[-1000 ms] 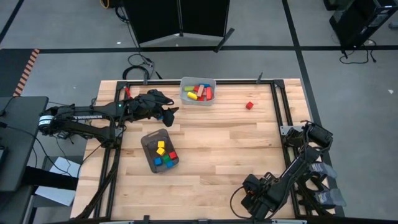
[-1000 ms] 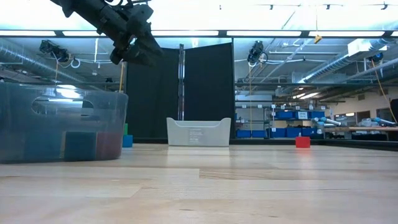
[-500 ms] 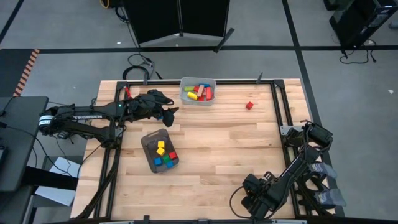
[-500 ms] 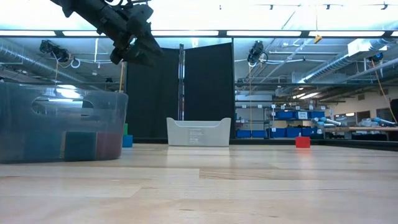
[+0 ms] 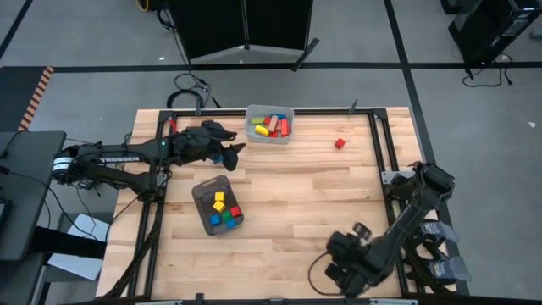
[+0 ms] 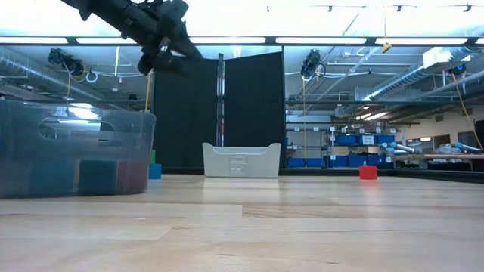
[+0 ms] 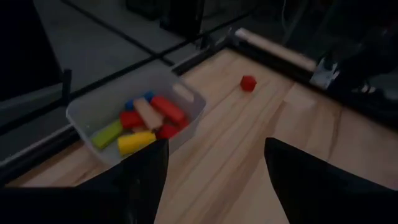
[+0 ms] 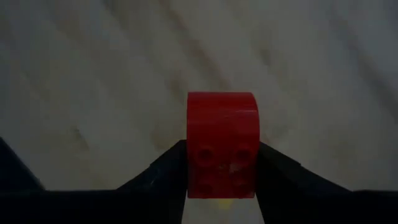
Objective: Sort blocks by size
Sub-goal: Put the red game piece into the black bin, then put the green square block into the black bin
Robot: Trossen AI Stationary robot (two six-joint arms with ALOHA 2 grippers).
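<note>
My right gripper [image 8: 222,180], at the table's near right edge [image 5: 340,269], is shut on a small red block [image 8: 222,134]; the arm hides that block in the high view. My left gripper [image 5: 237,150] hangs open and empty above the table between the dark grey tray [image 5: 203,191] of small cubes and the light bin [image 5: 252,127] of longer bars. It also shows in the left wrist view [image 7: 211,180] and the low view [image 6: 178,57]. A red cube [image 5: 340,144] rests on the wood at the far right. My right gripper pinches the red block by two opposite sides [image 8: 191,165] between its two fingers. The fingers are on the block's rear half, and its front half juts past the fingertips. The fingers point down at the wooden tabletop, which shows behind the block.
The left wrist view shows the bin [image 7: 180,93] with red, yellow, green, blue and wood bars, and the red cube [image 7: 248,83] beyond it. A black frame rail [image 5: 383,144] runs along the table's right side. Bare wood lies across the table's middle and near part.
My left gripper has risen a little and edged toward the light bin, still open. My right arm has shifted slightly at the table's near right edge.
</note>
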